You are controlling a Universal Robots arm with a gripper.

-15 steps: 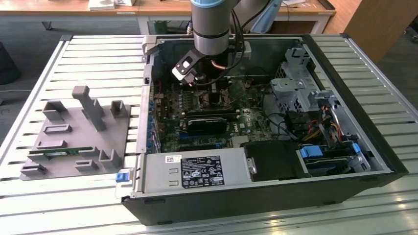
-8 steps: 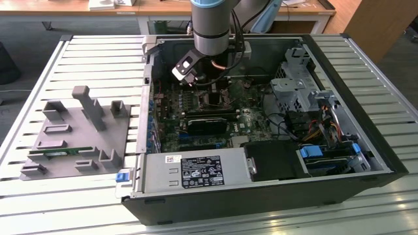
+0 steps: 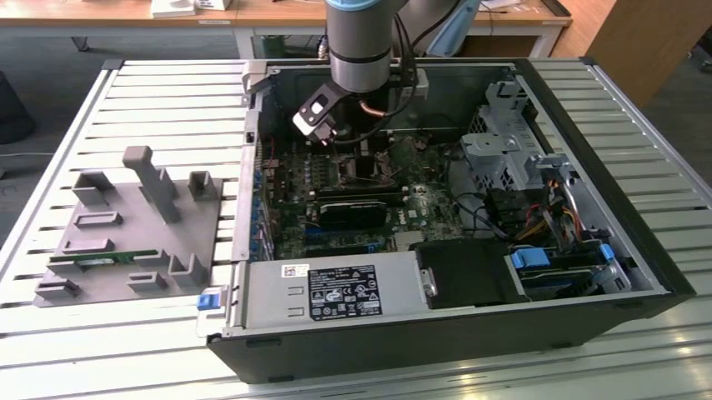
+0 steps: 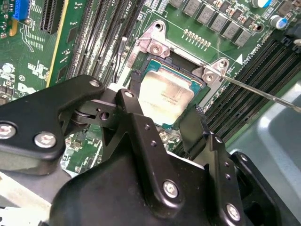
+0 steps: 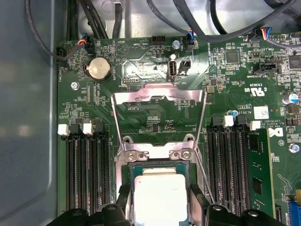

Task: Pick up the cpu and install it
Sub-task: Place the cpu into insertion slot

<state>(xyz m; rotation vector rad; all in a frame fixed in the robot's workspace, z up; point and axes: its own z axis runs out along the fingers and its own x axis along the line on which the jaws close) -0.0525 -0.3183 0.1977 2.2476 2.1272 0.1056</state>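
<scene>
The cpu point(image 4: 167, 92), a silver-topped square chip with a thin green rim, lies low in the motherboard's socket point(image 4: 155, 47), level with its frame. My gripper point(image 4: 164, 101) reaches down over it, one black finger by each of two opposite edges, open above the chip. In the first wrist view the cpu point(image 5: 161, 197) sits between the same fingers point(image 5: 123, 200), with the socket's metal load plate point(image 5: 160, 101) swung open beyond it. In the exterior view my gripper point(image 3: 362, 154) hangs inside the open computer case point(image 3: 445, 333), over the middle of the board.
The socket's thin lever point(image 4: 263, 92) sticks out beside the memory slots point(image 5: 89, 174), which flank the socket. A green memory stick point(image 3: 106, 260) lies on a grey fixture point(image 3: 167, 200) at the exterior view's left. Cables, a drive cage point(image 3: 501, 150) and the power supply point(image 3: 333, 292) crowd the case.
</scene>
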